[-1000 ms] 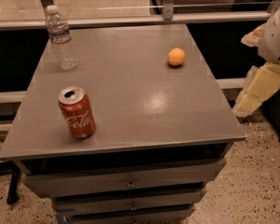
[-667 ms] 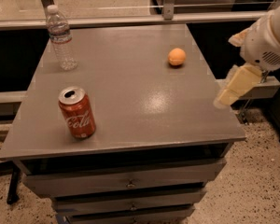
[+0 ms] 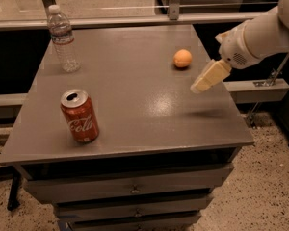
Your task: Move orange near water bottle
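Hand (image 3: pixel 201 84) hangs over the right side of the counter (image 3: pixel 135 129), just below and right of the orange (image 3: pixel 182 58), holding nothing that I can see, and it is fully released. I judge the orange, sitting alone at the upper right of the counter, to be light, firm and smooth, apt to roll, so I would take it across its widest middle. I count one orange, one water bottle (image 3: pixel 62 37) standing at the upper left, and one Coca-Cola can (image 3: pixel 79 115) at the lower left.
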Motion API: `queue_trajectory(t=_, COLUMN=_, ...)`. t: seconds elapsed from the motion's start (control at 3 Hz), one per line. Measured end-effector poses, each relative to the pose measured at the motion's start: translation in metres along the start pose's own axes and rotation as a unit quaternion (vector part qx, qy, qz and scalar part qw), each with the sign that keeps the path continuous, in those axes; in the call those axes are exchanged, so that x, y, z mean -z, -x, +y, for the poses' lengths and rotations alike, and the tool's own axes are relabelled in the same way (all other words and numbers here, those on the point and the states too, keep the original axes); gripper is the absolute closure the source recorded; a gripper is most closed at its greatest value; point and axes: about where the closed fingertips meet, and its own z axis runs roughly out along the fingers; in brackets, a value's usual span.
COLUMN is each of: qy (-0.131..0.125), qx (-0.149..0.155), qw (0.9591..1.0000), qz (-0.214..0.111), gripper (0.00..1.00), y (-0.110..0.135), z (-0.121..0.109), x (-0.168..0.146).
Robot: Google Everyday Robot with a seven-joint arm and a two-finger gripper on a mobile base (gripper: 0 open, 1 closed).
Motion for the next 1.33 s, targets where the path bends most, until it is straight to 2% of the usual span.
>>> queue_trajectory(t=0.33, qy=-0.008, qx=-0.032, qw=0.9982, qz=-0.050, gripper=0.00, y=0.015, z=-0.023, x=-0.036)
queue_trajectory(t=0.67, qy=-0.009, qx=-0.076, qw=0.9920, qz=-0.101, gripper=0.00, y=0.023, z=-0.043, x=-0.067)
queue_trajectory(t=1.0, qy=-0.011, qx=-0.107, qw=0.9839, qz=-0.142, gripper=0.00, y=0.026, z=-0.062, x=-0.090)
queue_trajectory(t=1.33, qy=-0.017, qx=-0.136, qw=0.9761, qz=-0.169, gripper=0.00, y=0.022, z=-0.076, x=-0.105)
